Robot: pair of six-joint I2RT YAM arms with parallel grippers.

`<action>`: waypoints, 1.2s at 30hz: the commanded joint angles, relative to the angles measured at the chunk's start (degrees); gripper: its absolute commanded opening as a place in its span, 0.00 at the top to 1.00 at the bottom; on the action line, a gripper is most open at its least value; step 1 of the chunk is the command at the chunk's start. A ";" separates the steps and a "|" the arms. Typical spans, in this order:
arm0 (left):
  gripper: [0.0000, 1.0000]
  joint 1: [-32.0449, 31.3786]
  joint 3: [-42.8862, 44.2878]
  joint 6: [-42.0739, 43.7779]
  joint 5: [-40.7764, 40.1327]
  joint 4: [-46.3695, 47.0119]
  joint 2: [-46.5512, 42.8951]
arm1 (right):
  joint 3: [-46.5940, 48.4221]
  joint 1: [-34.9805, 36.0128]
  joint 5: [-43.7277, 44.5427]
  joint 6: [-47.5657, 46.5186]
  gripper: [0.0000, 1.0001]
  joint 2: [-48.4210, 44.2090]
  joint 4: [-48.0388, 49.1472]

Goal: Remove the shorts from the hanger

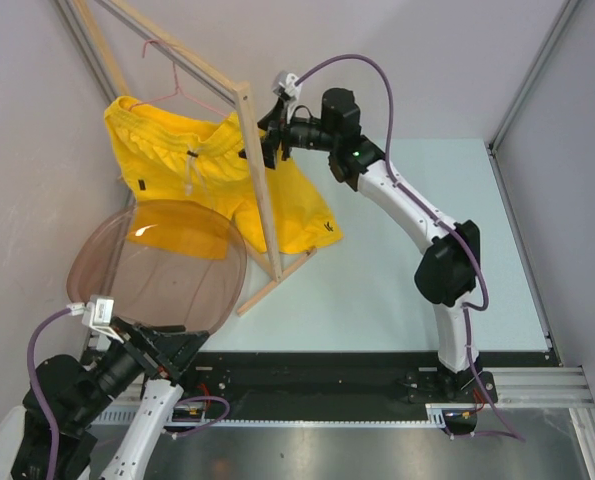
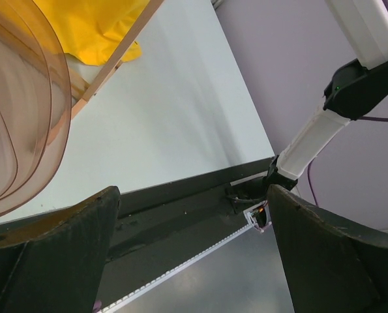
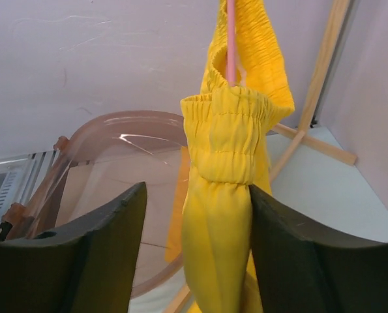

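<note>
Between the fingers of my right pincer [image 3: 197, 192] hangs the gathered waistband of the shorts [image 3: 223, 130], draped over the pink hanger [image 3: 230, 39], whose wire runs straight up above the jaws. The jaws stand partly open around the fabric. The finger on the camera's right touches the cloth and the other shows a sliver of gap, so I would not call it a firm hold (close, but not clamped). Beyond and below this pincer sits a brown see-through tub [image 3: 115, 150], and off to the right the pale wooden rack [image 3: 324, 72] stands on the table [image 3: 350, 195]. My left pincer [image 2: 194, 190] is spread wide with nothing in it, high over the table's near edge, the tub just to its left and the shorts well apart from it.
</note>
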 commanded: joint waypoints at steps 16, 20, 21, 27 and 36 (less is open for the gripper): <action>0.00 0.41 3.01 -0.53 0.27 -2.29 0.75 | 7.32 -3.25 -11.39 30.62 1.00 7.68 24.79; 0.00 0.33 2.40 -1.23 0.62 -1.67 0.58 | 9.60 -4.04 -10.96 43.11 1.00 9.79 32.54; 0.00 0.41 2.22 -1.49 0.88 -1.41 0.49 | 10.48 -4.30 -10.69 45.34 1.00 10.32 34.03; 0.00 0.33 0.73 -3.08 2.20 0.35 -0.22 | 15.49 -3.78 -8.15 58.87 1.00 12.43 37.82; 0.00 0.41 1.08 -3.78 2.91 0.70 -0.04 | 12.77 -6.85 1.52 71.28 1.00 11.29 37.38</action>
